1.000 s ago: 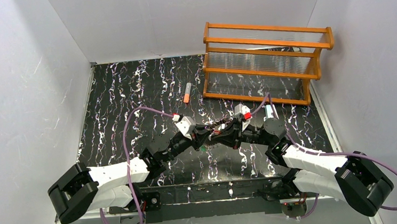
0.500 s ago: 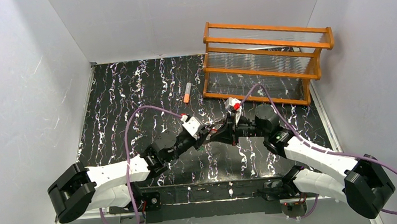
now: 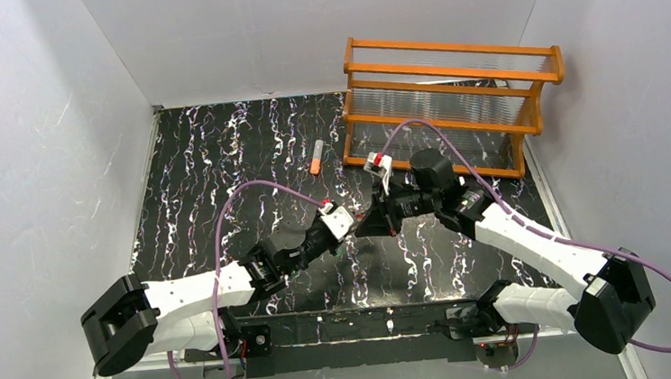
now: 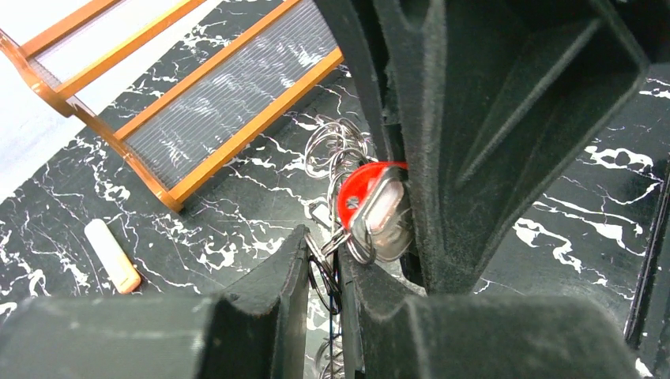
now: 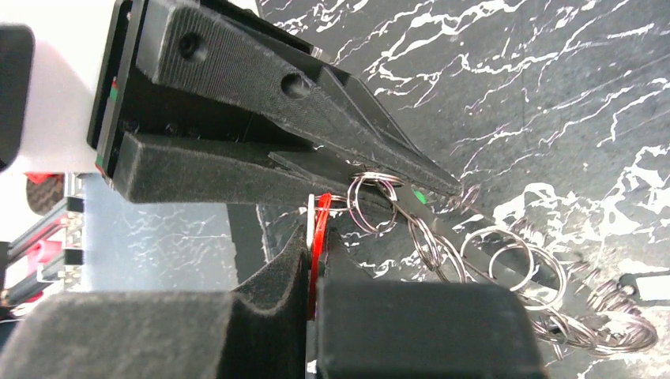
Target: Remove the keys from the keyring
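Clamping red key (image 4: 359, 185), right tool (image 5: 316, 260) with arm swung nearer orange rack (image 3: 448, 49), left tool (image 4: 322, 253) pinched on keyring (image 5: 365, 204).

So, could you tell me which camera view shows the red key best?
The left wrist view: the red key faces the camera, showing its red head and metal face. The right wrist view shows it only edge-on, pinched in the right gripper. In the top external view it is too small to make out.
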Motion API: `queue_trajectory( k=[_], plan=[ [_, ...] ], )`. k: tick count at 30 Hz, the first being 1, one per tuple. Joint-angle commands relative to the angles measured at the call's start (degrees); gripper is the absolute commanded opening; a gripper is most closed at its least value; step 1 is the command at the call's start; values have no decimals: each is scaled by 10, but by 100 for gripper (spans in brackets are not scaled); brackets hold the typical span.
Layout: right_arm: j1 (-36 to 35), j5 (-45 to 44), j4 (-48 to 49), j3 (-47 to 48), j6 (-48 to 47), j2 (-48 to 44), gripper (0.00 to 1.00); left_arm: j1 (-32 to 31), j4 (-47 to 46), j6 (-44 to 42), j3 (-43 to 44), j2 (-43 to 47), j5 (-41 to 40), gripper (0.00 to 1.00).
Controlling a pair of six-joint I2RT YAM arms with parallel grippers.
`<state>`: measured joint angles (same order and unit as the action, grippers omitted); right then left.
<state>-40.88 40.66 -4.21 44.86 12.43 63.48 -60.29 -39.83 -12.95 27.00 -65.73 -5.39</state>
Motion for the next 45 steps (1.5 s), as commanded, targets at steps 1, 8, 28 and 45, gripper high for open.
queue_trajectory(
  k=[1,8,28,45],
  plan=[
    [-5,46,-65,96,9,7,1,-3,35,-41,-13,-13,45,0],
    [17,74,-101,152,61,36,1,-3,10,-55,-30,-50,144,0],
    [45,63,-46,251,219,122,34,-2,-151,39,-67,-86,187,0],
    [45,96,-46,358,220,222,48,6,-260,146,-79,-130,170,0]
  ],
)
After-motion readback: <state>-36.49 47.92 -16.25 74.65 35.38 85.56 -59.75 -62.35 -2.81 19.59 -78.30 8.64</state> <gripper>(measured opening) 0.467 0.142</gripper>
